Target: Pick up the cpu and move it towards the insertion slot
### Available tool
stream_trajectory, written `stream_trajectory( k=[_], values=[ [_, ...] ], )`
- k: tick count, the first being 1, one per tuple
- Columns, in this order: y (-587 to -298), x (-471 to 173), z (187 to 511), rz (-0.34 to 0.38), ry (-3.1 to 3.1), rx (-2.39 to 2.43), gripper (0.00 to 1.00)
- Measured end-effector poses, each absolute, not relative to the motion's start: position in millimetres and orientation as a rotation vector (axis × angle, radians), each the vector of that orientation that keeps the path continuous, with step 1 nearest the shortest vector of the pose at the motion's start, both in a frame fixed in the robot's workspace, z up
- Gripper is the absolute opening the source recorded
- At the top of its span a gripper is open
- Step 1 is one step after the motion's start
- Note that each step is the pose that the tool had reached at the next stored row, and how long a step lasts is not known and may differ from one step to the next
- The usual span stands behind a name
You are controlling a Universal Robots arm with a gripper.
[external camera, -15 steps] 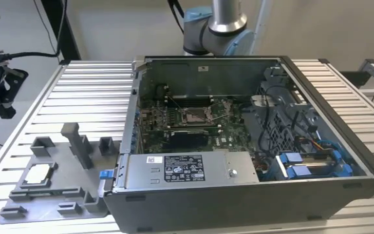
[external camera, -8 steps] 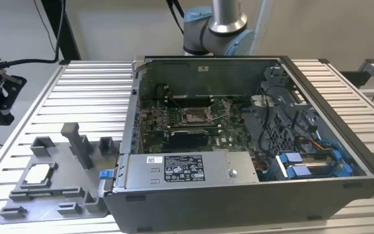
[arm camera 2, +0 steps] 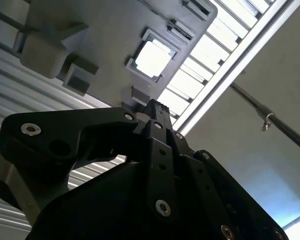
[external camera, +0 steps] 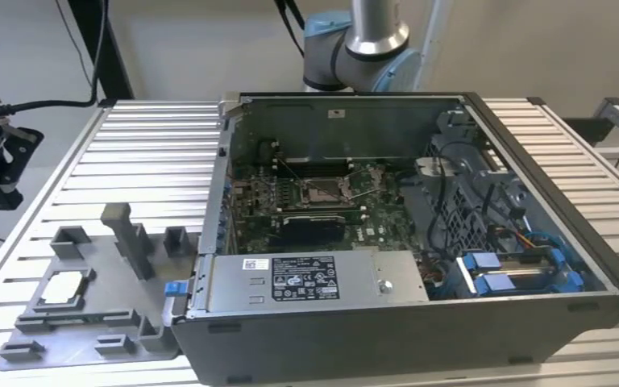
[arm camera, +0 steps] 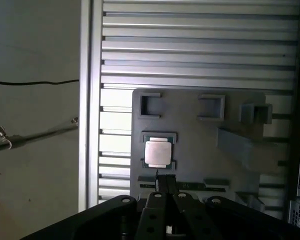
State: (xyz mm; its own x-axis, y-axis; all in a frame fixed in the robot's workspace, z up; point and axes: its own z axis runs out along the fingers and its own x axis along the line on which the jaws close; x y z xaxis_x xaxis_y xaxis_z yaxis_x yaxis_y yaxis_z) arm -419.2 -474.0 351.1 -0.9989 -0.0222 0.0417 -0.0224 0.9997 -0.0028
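The cpu (external camera: 64, 285) lies flat in a recess of the grey tray (external camera: 110, 298), near the slatted desk's (external camera: 148, 153) edge, open above. The gripper (external camera: 6, 197) hangs apart from it, jaws together, empty. The exterior view adds the insertion slot (external camera: 321, 191), walled in by the computer case (external camera: 396, 347)

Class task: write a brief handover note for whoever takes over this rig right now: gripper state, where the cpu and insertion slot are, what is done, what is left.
Gripper: shut, holding nothing, above the table beside the grey tray.
Cpu: flat in its tray pocket, untouched.
Insertion slot: inside the open computer case.
Done: nothing yet.
Left: pick-up and carry.
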Motion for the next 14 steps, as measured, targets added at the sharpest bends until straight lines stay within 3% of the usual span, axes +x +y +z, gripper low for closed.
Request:
stream_trajectory(
  k=[10,11,14],
  values=[
    [-474.0,-419.2,350.9,0.005,-3.1,0.035,0.0],
    [-474.0,-419.2,350.9,0.005,-3.1,0.035,1.0],
    [-474.0,-419.2,350.9,0.005,-3.1,0.035,1.0]
  ],
)
